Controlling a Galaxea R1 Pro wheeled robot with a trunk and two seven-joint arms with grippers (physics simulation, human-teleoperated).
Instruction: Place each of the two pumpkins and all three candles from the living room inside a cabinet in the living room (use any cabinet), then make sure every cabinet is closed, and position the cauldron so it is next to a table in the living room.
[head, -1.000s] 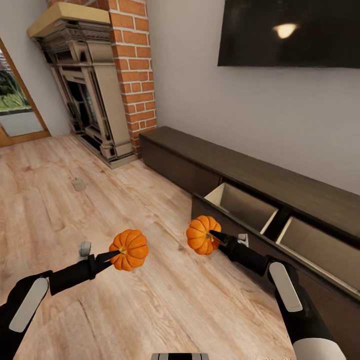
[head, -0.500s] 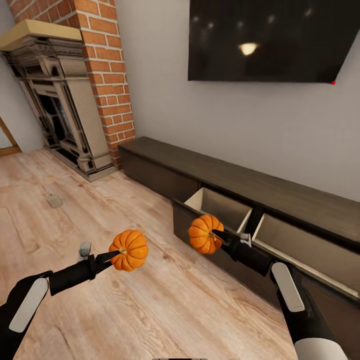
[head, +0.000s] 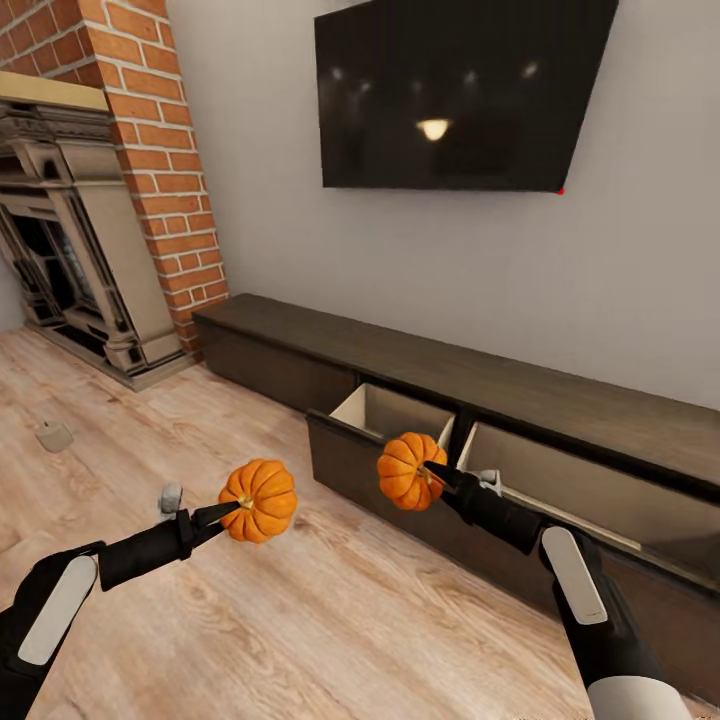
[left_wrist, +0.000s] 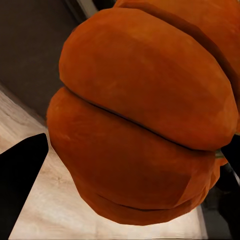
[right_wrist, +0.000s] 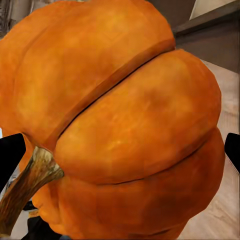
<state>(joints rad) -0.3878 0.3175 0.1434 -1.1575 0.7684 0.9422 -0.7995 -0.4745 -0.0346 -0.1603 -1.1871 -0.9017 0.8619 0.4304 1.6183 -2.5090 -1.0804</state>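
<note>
the pumpkins are each sitting in a gripper, raised above the wooden floor (head: 330, 600). the left pumpkin (head: 259, 499) is being pinched at the tip of the left gripper (head: 226, 513), whose dark fingers are closing on its near side; in the left wrist view this pumpkin (left_wrist: 145, 125) is bulging between the two black fingertips (left_wrist: 20, 175). the right pumpkin (head: 410, 469) is being held by the right gripper (head: 437, 473), its fingers clamping at the stem side; in the right wrist view that pumpkin (right_wrist: 120, 125) is showing its brown stem between the fingers. the right pumpkin is hanging just in front of the cabinet (head: 560, 400), near the front panel of its left open drawer (head: 385, 420); a second open drawer (head: 560, 480) is lying beside it to the right. a candle (head: 55, 436) is resting on the floor well to the left, near the fireplace (head: 70, 260).
</note>
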